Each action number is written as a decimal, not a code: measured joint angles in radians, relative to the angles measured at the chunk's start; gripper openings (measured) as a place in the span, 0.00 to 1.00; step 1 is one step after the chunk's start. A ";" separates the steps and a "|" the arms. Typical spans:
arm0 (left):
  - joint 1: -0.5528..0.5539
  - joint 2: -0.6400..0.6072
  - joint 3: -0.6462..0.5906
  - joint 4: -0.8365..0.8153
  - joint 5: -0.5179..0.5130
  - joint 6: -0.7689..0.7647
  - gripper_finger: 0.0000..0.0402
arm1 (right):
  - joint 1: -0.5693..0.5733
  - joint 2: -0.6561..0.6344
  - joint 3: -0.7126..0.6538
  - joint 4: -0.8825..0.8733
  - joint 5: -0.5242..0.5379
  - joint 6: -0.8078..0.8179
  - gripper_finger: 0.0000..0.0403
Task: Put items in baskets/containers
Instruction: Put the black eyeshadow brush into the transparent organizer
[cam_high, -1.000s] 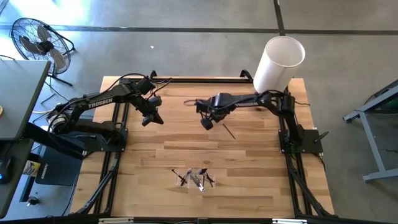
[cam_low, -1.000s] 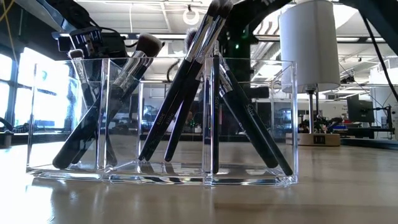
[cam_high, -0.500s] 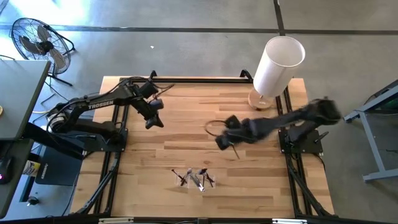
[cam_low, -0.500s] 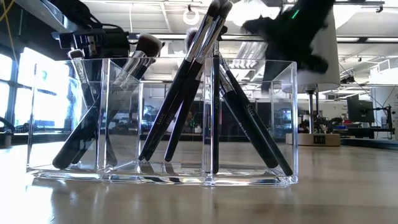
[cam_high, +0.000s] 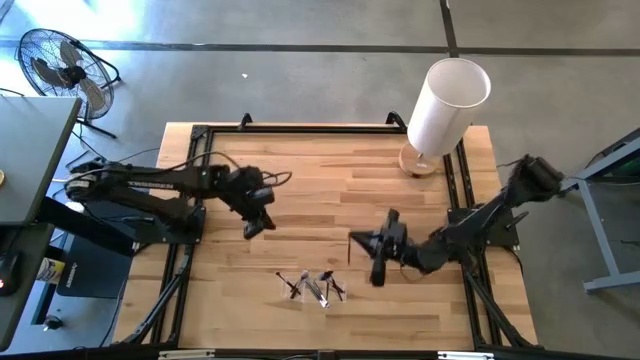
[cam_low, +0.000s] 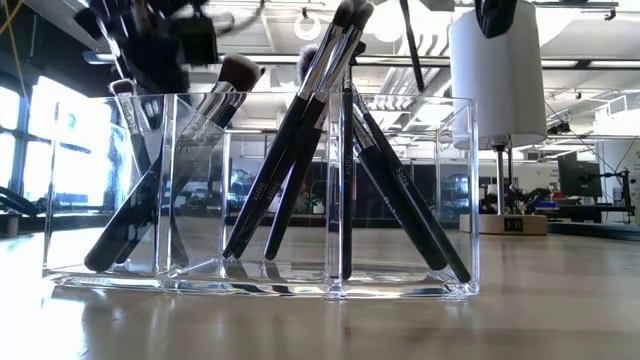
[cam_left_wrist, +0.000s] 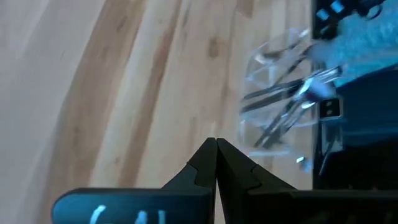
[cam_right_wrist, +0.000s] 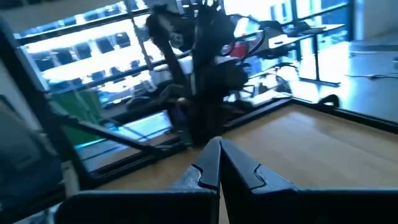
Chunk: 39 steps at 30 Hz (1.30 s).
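Note:
The clear holder stands near the table's near edge, and in the low view it shows three compartments. Several dark-handled brushes stand slanted in it, lower ends on its floor, shafts leaning on its walls. My right gripper hovers right of and beyond the holder, shut on one thin dark brush. That brush shows as a thin line in the low view. My left gripper is shut and empty, above the table left of the holder. My right gripper pinches the thin brush near its upper end between the two fingertips. The fingers come in about level from the table's right. The brush hangs nearly upright below them, clear of the table. My own fingers hide the contact in the right wrist view.
A tall white cylinder on a round wooden base stands at the far right corner and shows behind the holder in the low view. Bare wood lies between the two arms. A fan stands on the floor beyond the table.
My right gripper swung from the table's far middle toward the near edge, carrying the hanging brush, and now sits close to the holder's right. My left gripper moved from the far left toward the near edge and right, closer to the holder. The holder and its brushes stayed put.

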 joint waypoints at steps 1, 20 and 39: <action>-0.032 -0.018 0.000 0.015 -0.031 -0.027 0.00 | 0.013 0.031 0.015 0.026 -0.005 -0.017 0.00; -0.519 -0.097 -0.001 0.066 -0.497 -0.401 0.00 | 0.088 0.351 0.195 -0.008 -0.104 0.070 0.00; -0.621 -0.096 -0.001 0.067 -0.595 -0.427 0.00 | 0.045 0.354 0.183 -0.157 -0.280 0.188 0.00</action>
